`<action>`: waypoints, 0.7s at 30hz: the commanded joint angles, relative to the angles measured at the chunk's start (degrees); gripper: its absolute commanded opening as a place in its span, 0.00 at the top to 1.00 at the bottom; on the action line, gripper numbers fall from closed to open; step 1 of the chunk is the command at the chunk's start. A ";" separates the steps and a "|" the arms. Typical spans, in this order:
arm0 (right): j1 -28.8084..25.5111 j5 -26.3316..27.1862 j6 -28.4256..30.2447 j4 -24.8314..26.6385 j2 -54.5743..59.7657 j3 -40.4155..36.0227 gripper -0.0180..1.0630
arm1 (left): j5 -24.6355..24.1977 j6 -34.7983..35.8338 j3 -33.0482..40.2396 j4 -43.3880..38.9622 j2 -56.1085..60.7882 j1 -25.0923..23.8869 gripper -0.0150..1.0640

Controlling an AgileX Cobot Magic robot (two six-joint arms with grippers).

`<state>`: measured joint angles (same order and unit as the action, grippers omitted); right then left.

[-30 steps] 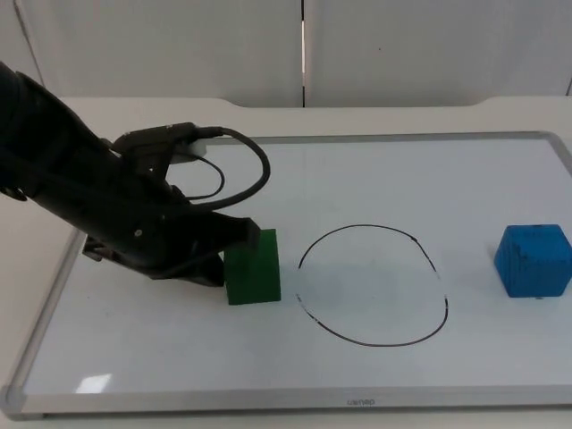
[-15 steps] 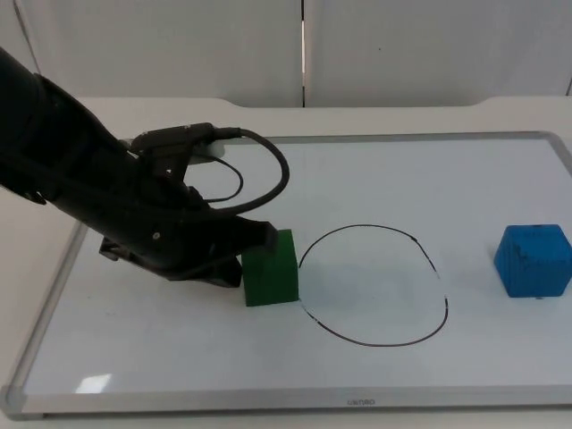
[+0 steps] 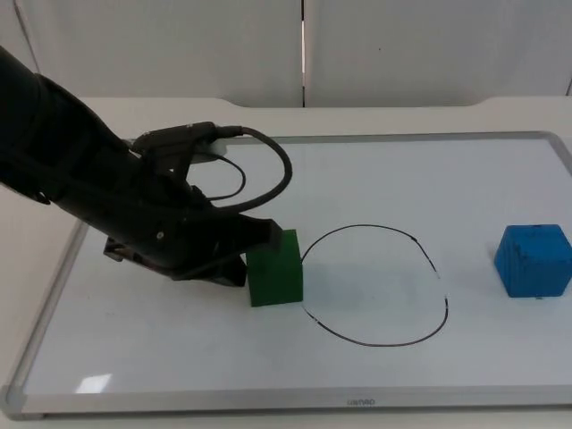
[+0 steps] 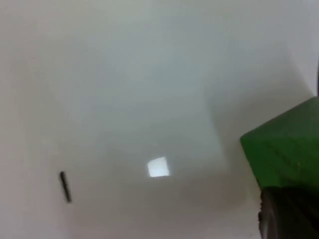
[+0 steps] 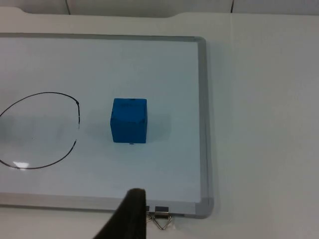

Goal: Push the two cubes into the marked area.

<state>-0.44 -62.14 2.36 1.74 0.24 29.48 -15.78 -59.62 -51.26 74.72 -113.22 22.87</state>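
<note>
A green cube [image 3: 275, 268] rests on the whiteboard with its right side at the left edge of the black-outlined marked area [image 3: 375, 284]. My left gripper [image 3: 234, 259] presses low against the cube's left side. In the left wrist view the green cube [image 4: 284, 152] lies right against the gripper [image 4: 289, 216]. A blue cube [image 3: 534, 259] stands at the board's right end, well outside the outline. My right gripper [image 5: 132, 216] waits off the board's near edge, apart from the blue cube [image 5: 129, 120], with part of the marked area [image 5: 40, 130] beyond it.
The whiteboard's metal frame [image 3: 268, 408] runs around the work surface. A binder clip [image 5: 162, 220] sits on the frame near the right gripper. The grey partition wall [image 3: 402, 45] closes off the table at the back.
The left arm has slid to the right and pushed the green cube with it, up to the outline's left edge. The blue cube has not moved.
</note>
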 commanded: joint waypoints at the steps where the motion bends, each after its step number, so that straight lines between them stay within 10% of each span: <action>1: -0.36 0.38 0.07 -0.12 -0.24 0.06 0.01 | -0.78 -0.32 -0.54 0.86 -0.05 1.08 0.99; 21: -0.36 0.38 0.07 -0.12 -0.24 0.06 0.01 | 1.12 -0.32 -2.35 0.86 -0.20 3.46 0.99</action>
<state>-0.44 -62.14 2.36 1.74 0.24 29.48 -15.15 -59.89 -53.25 74.94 -113.46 25.98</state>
